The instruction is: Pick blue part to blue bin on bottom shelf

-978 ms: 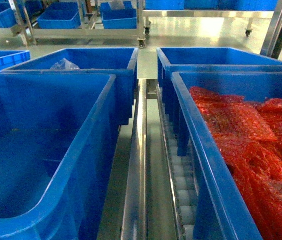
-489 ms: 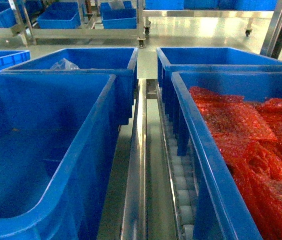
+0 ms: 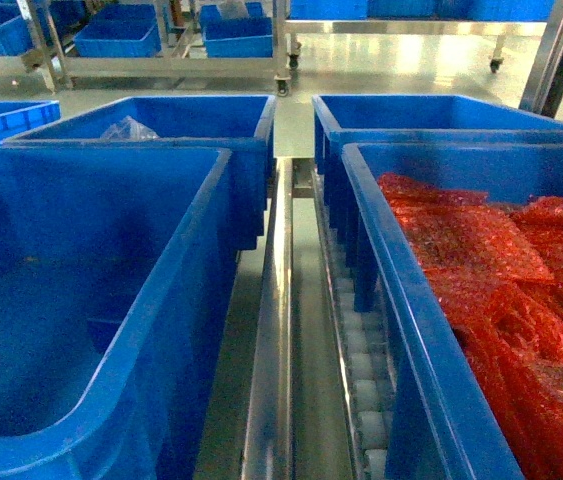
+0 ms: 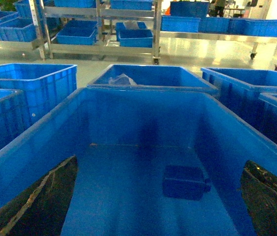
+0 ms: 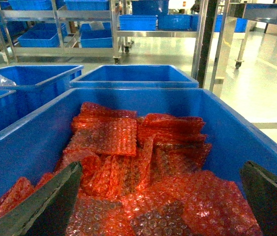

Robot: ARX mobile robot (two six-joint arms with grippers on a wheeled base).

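A dark blue rectangular part [image 4: 185,182] lies flat on the floor of a large blue bin [image 4: 143,98], right of the bin's middle. My left gripper [image 4: 158,206] hangs over this bin, open, with its dark fingers [image 4: 40,201] wide apart and nothing between them; the part lies ahead of them. My right gripper [image 5: 160,201] is open above red bubble wrap [image 5: 143,162] that fills the right blue bin [image 5: 246,128]. In the head view neither gripper shows. Both bins [image 3: 191,260] rest on the bottom shelf's steel rail [image 3: 273,330] and white roller track [image 3: 361,380].
Behind the near bins stand two more blue bins, the left one [image 3: 161,115] holding a clear plastic bag [image 3: 126,130], the right one [image 3: 441,110] showing nothing inside. Steel racks with blue bins [image 3: 121,35] line the far side of the shiny floor. A rack post [image 5: 204,39] rises at the right.
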